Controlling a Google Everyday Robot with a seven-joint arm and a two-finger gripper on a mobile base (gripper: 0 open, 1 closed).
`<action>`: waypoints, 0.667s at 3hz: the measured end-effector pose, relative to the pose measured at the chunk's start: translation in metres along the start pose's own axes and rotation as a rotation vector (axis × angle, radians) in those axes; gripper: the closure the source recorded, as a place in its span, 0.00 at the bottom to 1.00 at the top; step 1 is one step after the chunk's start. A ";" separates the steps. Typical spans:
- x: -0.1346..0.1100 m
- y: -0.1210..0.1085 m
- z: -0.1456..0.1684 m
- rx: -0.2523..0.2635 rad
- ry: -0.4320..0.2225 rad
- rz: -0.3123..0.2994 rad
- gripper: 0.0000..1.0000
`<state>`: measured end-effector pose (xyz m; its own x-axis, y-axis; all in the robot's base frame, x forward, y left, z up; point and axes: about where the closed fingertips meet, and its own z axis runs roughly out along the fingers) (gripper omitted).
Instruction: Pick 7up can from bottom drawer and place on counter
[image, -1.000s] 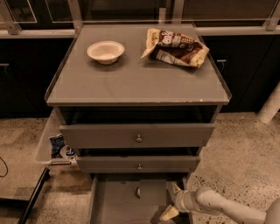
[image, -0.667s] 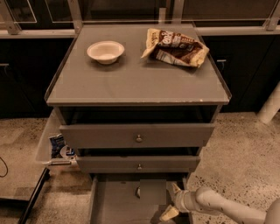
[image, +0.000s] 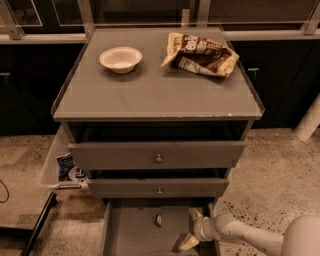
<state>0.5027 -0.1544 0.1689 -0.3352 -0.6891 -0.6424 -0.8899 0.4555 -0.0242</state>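
The bottom drawer is pulled out at the foot of the cabinet and shows its flat grey floor. My gripper reaches into it from the right, over the drawer's right side, with its two pale fingers spread apart and nothing visible between them. The 7up can does not show in this view. The counter is the flat grey top of the cabinet, well above the gripper.
A white bowl and a brown-and-cream snack bag lie on the counter. The two knobbed upper drawers stand slightly open. A clear bin with packets hangs at the cabinet's left. A white post stands at right.
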 end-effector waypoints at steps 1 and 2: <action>0.003 -0.007 0.025 0.026 0.011 -0.081 0.00; -0.001 -0.010 0.045 0.035 0.006 -0.169 0.00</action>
<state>0.5259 -0.1332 0.1354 -0.1836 -0.7609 -0.6224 -0.9226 0.3519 -0.1580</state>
